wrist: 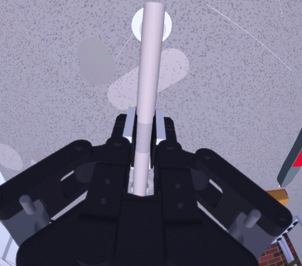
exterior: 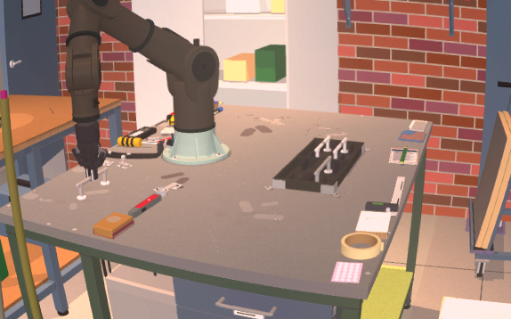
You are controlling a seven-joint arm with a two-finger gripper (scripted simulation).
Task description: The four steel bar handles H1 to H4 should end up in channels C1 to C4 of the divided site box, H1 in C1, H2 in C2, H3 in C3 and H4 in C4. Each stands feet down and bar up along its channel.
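Observation:
Three steel bar handles stand feet down in the dark divided site box on the right half of the table: two side by side at its far end and one nearer the middle. The fourth handle stands on its feet on the tabletop near the left edge, far from the box. Its bar runs straight away from the wrist camera, and its near foot is hidden behind the fingers. My gripper is directly above this handle and closed around its bar.
The table's left edge is just beyond the handle, with an orange workbench past it. A red-handled knife and an orange sanding block lie nearby toward the front. The robot base stands between handle and box.

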